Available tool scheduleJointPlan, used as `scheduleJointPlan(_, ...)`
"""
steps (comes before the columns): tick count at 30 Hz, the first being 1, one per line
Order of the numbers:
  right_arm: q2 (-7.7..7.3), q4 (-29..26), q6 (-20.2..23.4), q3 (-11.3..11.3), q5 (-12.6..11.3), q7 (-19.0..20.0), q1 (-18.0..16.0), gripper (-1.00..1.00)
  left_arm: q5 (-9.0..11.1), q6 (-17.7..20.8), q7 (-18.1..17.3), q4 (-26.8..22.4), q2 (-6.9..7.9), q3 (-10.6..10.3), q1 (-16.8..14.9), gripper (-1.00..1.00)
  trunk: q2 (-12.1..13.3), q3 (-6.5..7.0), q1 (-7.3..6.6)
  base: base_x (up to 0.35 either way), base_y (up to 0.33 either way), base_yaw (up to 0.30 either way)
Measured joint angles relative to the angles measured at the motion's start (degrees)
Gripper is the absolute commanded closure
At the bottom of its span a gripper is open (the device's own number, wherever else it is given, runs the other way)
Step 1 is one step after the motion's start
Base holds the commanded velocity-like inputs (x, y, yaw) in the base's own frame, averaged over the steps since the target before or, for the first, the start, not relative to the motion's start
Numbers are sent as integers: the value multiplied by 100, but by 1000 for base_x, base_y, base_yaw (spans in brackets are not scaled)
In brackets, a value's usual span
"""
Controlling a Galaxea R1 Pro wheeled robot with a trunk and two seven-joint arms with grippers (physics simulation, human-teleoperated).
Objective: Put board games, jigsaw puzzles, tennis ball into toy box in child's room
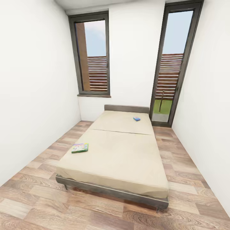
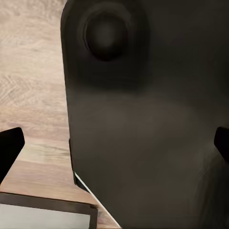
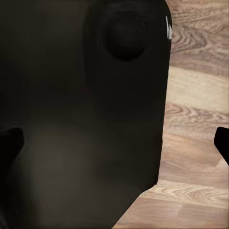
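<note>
Bed (image 1: 121,159) set between white walls, wood floor (image 1: 41,204) strips left either side, green-edged game (image 1: 80,148) at left mattress edge, blue game (image 1: 136,119) near headboard (image 1: 126,108), both grippers' spread cannot be told

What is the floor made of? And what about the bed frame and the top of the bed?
The floor looks like wood planks: brown grain and plank seams, with a dull sheen. The bed frame looks dark grey and matte, maybe painted wood or metal; I cannot tell which. The mattress looks like soft beige cloth, smooth with rounded edges.
</note>
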Motion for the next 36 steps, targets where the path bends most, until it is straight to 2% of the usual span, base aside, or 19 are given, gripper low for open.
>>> scheduleJointPlan(4,111,126,-116,-114,92,40,133,-100,23,40,-39,131,-114,31,132,-100,1,0,0,0,0,0)
scheduleJointPlan(7,128,197,-133,-114,78,40,153,-100,19,35,-39,217,-117,20,231,-100,1,0,0,0,0,0)
scheduleJointPlan(18,472,-137,-399,-115,65,31,106,-100,-7,-254,-33,114,-89,-17,292,-100,1,0,0,0,0,0)
scheduleJointPlan(27,520,-207,-421,-141,27,27,102,-100,-14,-558,-32,-62,-88,-17,287,-100,1,1,0,0,0,0)
scheduleJointPlan(36,525,-265,-428,-305,-53,31,101,-100,-9,-736,-32,-101,-88,-22,286,-100,1,1,0,0,0,0)
